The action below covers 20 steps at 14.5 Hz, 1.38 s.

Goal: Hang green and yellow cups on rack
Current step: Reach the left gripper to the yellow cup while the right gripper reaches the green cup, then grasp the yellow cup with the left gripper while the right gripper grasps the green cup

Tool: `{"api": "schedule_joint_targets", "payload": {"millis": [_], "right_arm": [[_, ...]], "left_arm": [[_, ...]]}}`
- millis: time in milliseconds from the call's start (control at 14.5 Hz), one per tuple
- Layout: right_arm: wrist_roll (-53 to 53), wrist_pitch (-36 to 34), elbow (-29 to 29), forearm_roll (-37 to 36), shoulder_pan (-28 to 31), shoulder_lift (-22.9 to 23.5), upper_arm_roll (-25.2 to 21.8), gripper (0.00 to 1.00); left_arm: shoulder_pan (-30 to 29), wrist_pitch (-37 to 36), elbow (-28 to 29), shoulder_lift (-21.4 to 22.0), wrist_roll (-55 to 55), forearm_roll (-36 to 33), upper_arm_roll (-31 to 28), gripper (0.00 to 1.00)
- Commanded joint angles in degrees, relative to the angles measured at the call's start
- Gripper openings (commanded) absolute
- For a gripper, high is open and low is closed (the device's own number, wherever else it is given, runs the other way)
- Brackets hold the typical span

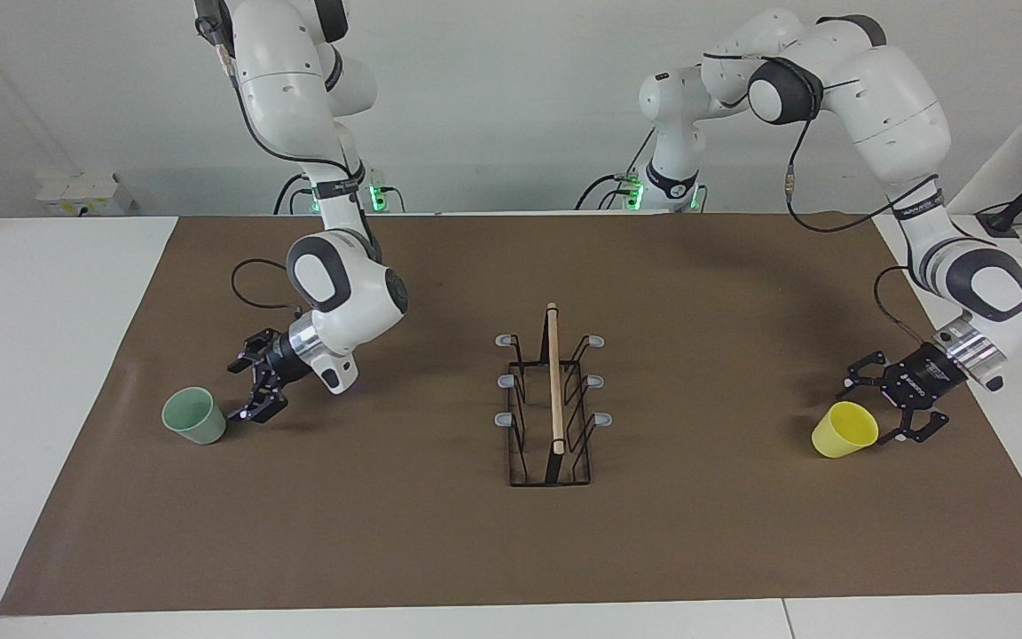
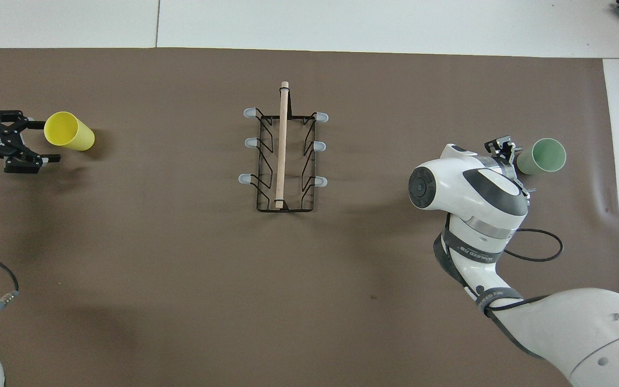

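The black wire rack (image 1: 554, 382) (image 2: 282, 145) with its wooden rod stands mid-table, all grey-capped prongs bare. A mint green cup (image 1: 194, 415) (image 2: 543, 156) stands mouth up toward the right arm's end. My right gripper (image 1: 243, 389) (image 2: 513, 166) hangs open just beside it, low over the mat and pointing at its side without holding it. The yellow cup (image 1: 845, 429) (image 2: 69, 131) stands toward the left arm's end. My left gripper (image 1: 876, 410) (image 2: 42, 140) is open beside its rim, with its fingers spread either side of the cup's edge.
A brown mat (image 1: 387, 532) covers the table, with white tabletop showing around it. The right arm's black cable (image 2: 540, 247) loops low by its wrist. Small white boxes (image 1: 85, 193) sit at the back corner near the right arm's base.
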<state>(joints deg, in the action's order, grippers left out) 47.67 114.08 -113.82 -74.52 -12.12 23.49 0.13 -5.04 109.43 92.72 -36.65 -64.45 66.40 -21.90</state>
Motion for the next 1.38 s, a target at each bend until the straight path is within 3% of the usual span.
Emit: {"api": "schedule_joint_targets", "payload": {"millis": [0, 276, 760, 829, 967, 1036, 1105, 1313], "right_arm": [[-1.26, 2.90, -0.61, -4.75, 0.61, 0.68, -0.13, 1.00], [-6.51, 4.13, -1.40, -9.83, 4.64, 0.77, -0.22, 1.00], [-13.83, 6.42, -3.78, -12.66, 7.38, 0.60, -0.22, 1.00], [-13.92, 6.51, -3.86, -12.66, 7.64, 0.60, -0.22, 1.00], [-13.92, 6.86, -3.86, -13.45, 7.90, 0.60, -0.22, 1.00], [-13.92, 7.04, -3.86, -13.72, 8.17, 0.60, -0.22, 1.00], [-14.01, 7.65, -3.86, -13.89, 8.52, 0.60, -0.22, 1.00], [-13.92, 8.09, -3.86, -16.08, 9.39, 0.68, -0.22, 1.00]], "left_arm": [[3.45, 6.14, 7.99, 3.69, 2.58, 5.22, -0.24, 1.00], [4.77, 10.27, 11.68, 4.40, 3.01, 15.23, 0.11, 1.00], [7.23, 12.13, 13.27, 4.84, 8.45, 20.88, 0.11, 0.98], [7.23, 9.95, 13.62, 5.10, 14.47, 21.05, 0.02, 0.60], [6.97, 8.78, 14.24, 5.89, 18.74, 21.14, -0.07, 0.32], [7.06, 8.96, 14.06, 5.89, 19.18, 21.05, -0.16, 0.11], [7.06, 9.05, 13.54, 6.41, 19.10, 21.05, -0.24, 0.00], [7.93, 13.51, 10.64, 9.48, 18.66, 18.26, -0.24, 0.00]]}}
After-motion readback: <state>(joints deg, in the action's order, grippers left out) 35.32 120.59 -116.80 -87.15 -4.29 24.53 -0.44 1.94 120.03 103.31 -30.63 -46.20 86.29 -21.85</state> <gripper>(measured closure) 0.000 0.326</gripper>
